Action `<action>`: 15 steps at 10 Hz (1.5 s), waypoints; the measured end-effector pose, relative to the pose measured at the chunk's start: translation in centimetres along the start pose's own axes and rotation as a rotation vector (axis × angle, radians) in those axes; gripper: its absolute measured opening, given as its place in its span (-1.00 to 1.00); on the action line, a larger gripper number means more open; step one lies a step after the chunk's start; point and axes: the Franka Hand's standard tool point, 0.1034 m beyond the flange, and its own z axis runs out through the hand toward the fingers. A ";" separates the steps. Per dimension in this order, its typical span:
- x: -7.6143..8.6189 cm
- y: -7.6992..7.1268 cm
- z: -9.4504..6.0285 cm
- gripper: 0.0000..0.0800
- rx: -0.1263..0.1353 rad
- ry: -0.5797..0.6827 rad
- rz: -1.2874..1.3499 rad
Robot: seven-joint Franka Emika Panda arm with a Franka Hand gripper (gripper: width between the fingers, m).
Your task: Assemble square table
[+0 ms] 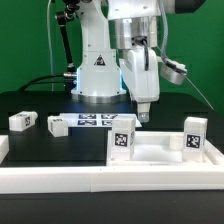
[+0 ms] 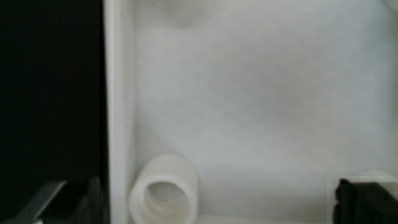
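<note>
The white square table top (image 1: 155,152) lies at the exterior view's right, near the front rail. Two tagged white legs stand upright on it, one (image 1: 123,140) at its left corner and one (image 1: 194,136) at its right. Two more tagged legs (image 1: 22,121) (image 1: 57,125) lie loose on the black table at the left. My gripper (image 1: 145,117) points down just over the top's far edge. In the wrist view the top's white surface (image 2: 267,90) fills the picture, with a round socket hole (image 2: 166,196) near its edge. My gripper (image 2: 214,205) is open, and its dark fingertips (image 2: 368,200) hold nothing.
The marker board (image 1: 97,122) lies flat in front of the robot base (image 1: 98,75). Long white rails (image 1: 90,182) edge the black surface at the front and at the exterior view's left.
</note>
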 end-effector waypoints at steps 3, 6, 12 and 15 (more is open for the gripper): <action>-0.7 2.4 2.1 0.62 -0.034 0.021 -0.022; -1.0 3.7 4.4 0.62 -0.071 0.043 -0.042; -1.0 4.0 5.4 -0.03 -0.094 0.049 -0.074; -0.9 3.9 5.4 -0.80 -0.091 0.050 -0.071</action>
